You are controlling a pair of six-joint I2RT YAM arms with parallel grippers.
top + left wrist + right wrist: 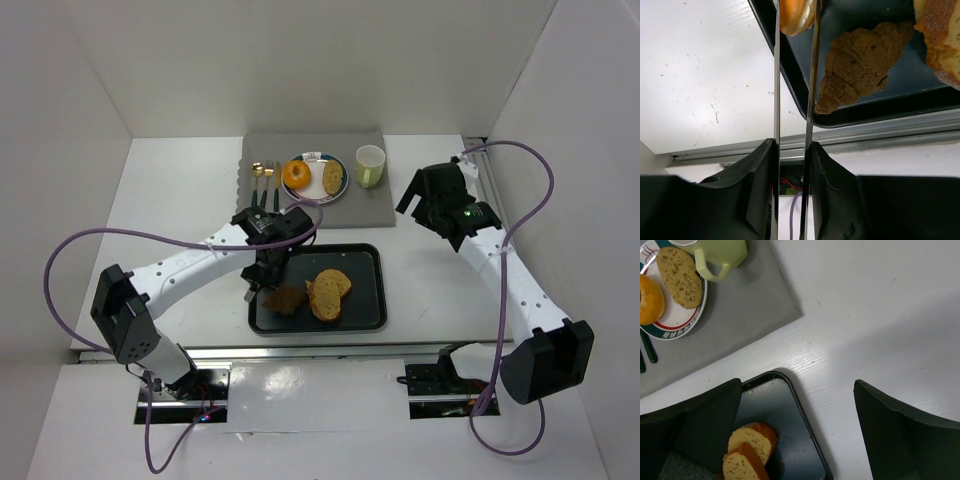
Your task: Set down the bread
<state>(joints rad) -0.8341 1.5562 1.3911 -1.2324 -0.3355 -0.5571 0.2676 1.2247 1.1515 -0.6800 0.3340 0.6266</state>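
My left gripper [262, 272] is shut on a pair of thin metal tongs [812, 75] over the left edge of the black tray [366, 292]. The tong blades pinch a small orange-brown piece of bread [796, 17] at their tips. A brown croissant [285, 298] and a sliced loaf [328, 291] lie in the tray, and the croissant [860, 60] is just right of the tongs. My right gripper [430, 200] is open and empty above the bare table, right of the tray; its fingers [905, 440] stand wide apart.
A grey mat [375, 205] at the back holds a plate [312, 158] with an orange bagel [297, 174] and a bread slice [332, 177], a green cup [370, 165] and gold cutlery [263, 180]. White walls close in on both sides.
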